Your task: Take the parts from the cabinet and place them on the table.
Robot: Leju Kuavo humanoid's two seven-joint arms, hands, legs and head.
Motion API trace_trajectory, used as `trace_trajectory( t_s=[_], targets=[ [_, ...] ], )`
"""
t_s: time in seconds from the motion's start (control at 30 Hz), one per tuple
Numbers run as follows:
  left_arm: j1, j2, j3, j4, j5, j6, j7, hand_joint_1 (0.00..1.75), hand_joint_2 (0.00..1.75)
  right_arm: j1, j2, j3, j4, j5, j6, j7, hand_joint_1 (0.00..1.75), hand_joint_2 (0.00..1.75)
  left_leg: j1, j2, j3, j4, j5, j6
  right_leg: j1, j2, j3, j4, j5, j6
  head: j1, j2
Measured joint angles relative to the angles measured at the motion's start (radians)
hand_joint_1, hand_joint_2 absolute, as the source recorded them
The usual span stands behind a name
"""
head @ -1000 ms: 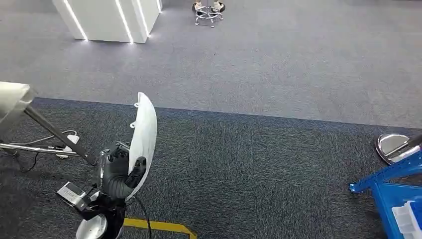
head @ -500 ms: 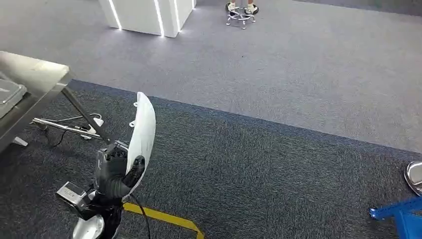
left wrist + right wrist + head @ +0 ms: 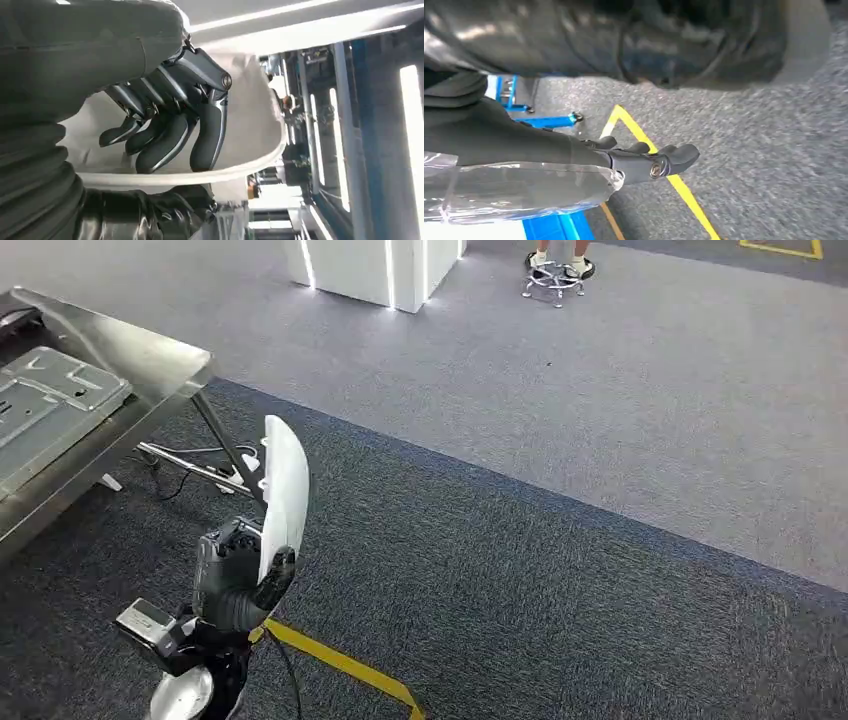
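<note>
White curved part in left hand

The worktop at far left runs off the edge; the white part hides only a little of the left robot hand; a person's feet are cropped at the far edge

White curved part; dark grey left robot hand; silver desk; grey two-tone carpet; yellow floor tape.
</note>
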Motion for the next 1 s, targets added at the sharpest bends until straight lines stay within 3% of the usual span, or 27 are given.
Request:
trace_trajectory(
  t_s=[0.03, 0.07, 0.1, 0.27, 0.33, 0.37, 0.4, 0.43, 0.47, 0.6, 0.63, 0.67, 0.7, 0.73, 0.77, 0.8, 0.83, 0.87, 0.9, 0.93, 0.97, 1.0],
  targets=[
    [0.003, 0.001, 0.0, 0.0, -0.001, 0.002, 0.0, 1.75, 1.75, 0.003, 0.003, 0.002, 0.001, 0.003, 0.002, 0.004, 0.0, 0.0, -0.002, 0.045, -0.005, 0.017, -0.012, -0.003, 0.003, -0.014, 0.006, -0.005, 0.001, -0.004, 0.0, 0.0],
    [-0.001, 0.001, 0.0, 0.0, -0.002, 0.004, 0.001, 1.75, 1.75, 0.006, 0.002, 0.004, 0.001, 0.005, 0.002, 0.006, 0.0, 0.0, -0.003, 0.091, -0.028, 0.063, -0.043, -0.01, 0.004, -0.026, 0.008, -0.007, 0.0, -0.013, -0.008, 0.0],
    [-0.002, 0.001, 0.0, 0.0, -0.004, 0.006, 0.002, 1.75, 1.75, 0.009, 0.002, 0.006, 0.001, 0.007, 0.002, 0.01, 0.0, 0.0, 0.001, 0.111, -0.064, 0.137, -0.079, -0.016, 0.008, -0.041, 0.009, -0.006, -0.001, -0.017, -0.007, 0.0],
    [-0.002, 0.001, 0.0, 0.0, -0.005, 0.006, 0.002, 1.75, 1.75, 0.01, 0.002, 0.007, 0.001, 0.008, 0.002, 0.011, 0.0, 0.0, 0.002, 0.115, -0.074, 0.155, -0.087, -0.017, 0.009, -0.044, 0.009, -0.006, -0.001, -0.017, -0.007, 0.0],
    [-0.001, 0.001, 0.0, 0.0, -0.006, 0.007, 0.002, 1.75, 1.75, 0.011, 0.002, 0.007, 0.001, 0.008, 0.002, 0.011, 0.0, 0.0, 0.005, 0.121, -0.099, 0.206, -0.108, -0.02, 0.01, -0.052, 0.009, -0.006, -0.002, -0.018, -0.008, 0.0],
    [0.001, 0.001, 0.0, 0.0, -0.01, 0.009, 0.002, 1.75, 1.75, 0.011, 0.002, 0.007, 0.001, 0.009, 0.001, 0.012, 0.0, 0.0, 0.008, 0.125, -0.13, 0.266, -0.128, -0.023, 0.011, -0.064, 0.009, -0.006, -0.004, -0.019, -0.007, 0.0],
    [0.002, 0.001, 0.0, 0.0, -0.01, 0.011, 0.003, 1.75, 1.75, 0.011, 0.002, 0.008, 0.001, 0.008, 0.001, 0.012, 0.0, 0.0, 0.009, 0.127, -0.143, 0.29, -0.13, -0.025, 0.012, -0.072, 0.009, -0.006, -0.005, -0.019, -0.008, 0.0],
    [0.005, 0.002, 0.0, 0.0, -0.006, 0.015, 0.01, 1.75, 1.75, 0.011, 0.004, 0.007, 0.001, -0.003, -0.003, -0.003, 0.0, 0.0, 0.008, 0.171, -0.016, 0.051, 0.008, -0.017, 0.012, -0.12, 0.026, -0.006, -0.016, -0.01, -0.007, 0.0],
    [0.003, 0.002, -0.001, 0.0, -0.003, 0.016, 0.013, 1.75, 1.75, 0.011, 0.007, 0.007, 0.001, -0.003, -0.004, -0.006, 0.0, 0.0, -0.008, 0.217, 0.011, 0.002, -0.012, -0.005, 0.019, -0.131, 0.028, -0.006, -0.021, -0.003, -0.007, 0.0],
    [0.004, 0.002, -0.001, 0.0, -0.001, 0.016, 0.015, 1.75, 1.75, 0.004, 0.009, 0.007, 0.001, -0.003, -0.005, -0.009, 0.0, 0.0, -0.009, 0.168, 0.008, -0.01, -0.003, 0.017, 0.022, -0.167, 0.043, -0.015, -0.025, 0.017, -0.007, 0.0],
    [0.005, 0.001, -0.001, 0.0, 0.0, 0.016, 0.015, 1.75, 1.75, 0.004, 0.009, 0.007, 0.001, -0.003, -0.006, -0.008, 0.0, 0.0, 0.001, 0.159, 0.016, -0.021, 0.004, 0.024, 0.014, -0.145, 0.042, -0.008, -0.035, 0.024, -0.006, 0.0],
    [0.003, 0.001, -0.001, 0.0, -0.001, 0.016, 0.013, 1.75, 1.75, 0.005, 0.009, 0.007, 0.001, -0.003, -0.006, -0.01, 0.0, 0.0, 0.001, 0.15, 0.017, -0.025, 0.006, 0.027, 0.014, -0.097, 0.031, 0.02, -0.056, 0.026, -0.006, 0.0],
    [0.001, 0.0, -0.001, 0.0, 0.0, 0.016, 0.015, 1.75, 1.75, 0.007, 0.009, 0.007, 0.001, -0.003, -0.006, -0.01, 0.0, 0.0, 0.001, 0.143, 0.016, -0.025, 0.007, 0.035, 0.012, -0.067, -0.003, 0.088, -0.097, 0.025, -0.005, 0.0],
    [-0.001, 0.0, -0.001, 0.0, 0.0, 0.017, 0.016, 1.75, 1.75, 0.007, 0.01, 0.007, 0.001, -0.003, 0.002, -0.01, 0.0, 0.0, 0.0, 0.131, 0.015, -0.025, 0.006, 0.037, 0.013, -0.054, -0.049, 0.178, -0.139, 0.025, -0.006, 0.0],
    [-0.001, 0.0, -0.001, 0.0, 0.0, 0.017, 0.016, 1.75, 1.75, 0.008, 0.01, 0.007, 0.002, -0.003, 0.009, -0.011, 0.0, 0.0, -0.002, 0.12, 0.015, -0.024, 0.006, 0.038, 0.012, -0.05, -0.088, 0.253, -0.164, 0.025, -0.006, 0.0],
    [-0.001, 0.0, -0.001, 0.0, 0.0, 0.018, 0.016, 1.75, 1.75, 0.008, 0.011, 0.007, 0.002, -0.002, 0.016, -0.014, 0.0, 0.0, -0.003, 0.108, 0.015, -0.023, 0.006, 0.038, 0.012, -0.049, -0.112, 0.292, -0.165, 0.026, -0.006, 0.0],
    [-0.002, 0.0, 0.0, 0.0, 0.002, 0.019, 0.016, 1.75, 1.75, 0.007, 0.011, 0.008, 0.002, -0.001, 0.023, -0.019, 0.0, 0.0, -0.003, 0.094, 0.015, -0.021, 0.005, 0.038, 0.012, -0.049, -0.114, 0.282, -0.14, 0.025, -0.006, 0.0],
    [-0.002, 0.0, 0.001, 0.0, 0.007, 0.019, 0.017, 1.75, 1.75, 0.006, 0.012, 0.01, 0.002, 0.001, 0.026, -0.023, 0.0, 0.0, -0.003, 0.08, 0.016, -0.018, 0.005, 0.037, 0.012, -0.048, -0.094, 0.228, -0.096, 0.024, -0.006, 0.0],
    [-0.003, 0.0, 0.002, 0.0, 0.009, 0.019, 0.018, 1.75, 1.75, 0.004, 0.012, 0.014, 0.002, 0.003, 0.029, -0.024, 0.0, 0.0, -0.002, 0.069, 0.016, -0.016, 0.003, 0.035, 0.01, -0.043, -0.066, 0.16, -0.054, 0.022, -0.005, 0.0],
    [-0.005, 0.0, 0.004, 0.0, 0.01, 0.018, 0.018, 1.75, 1.75, -0.001, 0.011, 0.019, 0.002, 0.003, 0.031, -0.024, 0.0, 0.0, -0.002, 0.055, 0.016, -0.011, 0.001, 0.031, 0.008, -0.02, -0.024, 0.061, -0.001, 0.019, -0.006, 0.0],
    [-0.006, 0.0, 0.006, 0.0, 0.011, 0.017, 0.018, 1.75, 1.75, -0.003, 0.011, 0.022, 0.002, 0.004, 0.032, -0.023, 0.0, 0.0, -0.002, 0.047, 0.012, -0.008, -0.001, 0.026, 0.006, 0.027, -0.006, 0.021, -0.006, 0.015, -0.005, 0.0],
    [-0.009, 0.0, 0.008, 0.0, 0.012, 0.016, 0.018, 1.75, 1.75, -0.005, 0.012, 0.023, 0.002, 0.005, 0.034, -0.023, 0.0, 0.0, -0.006, 0.037, 0.006, 0.002, -0.004, 0.02, 0.005, 0.035, -0.005, 0.003, -0.009, 0.016, -0.006, 0.0]
  ],
)
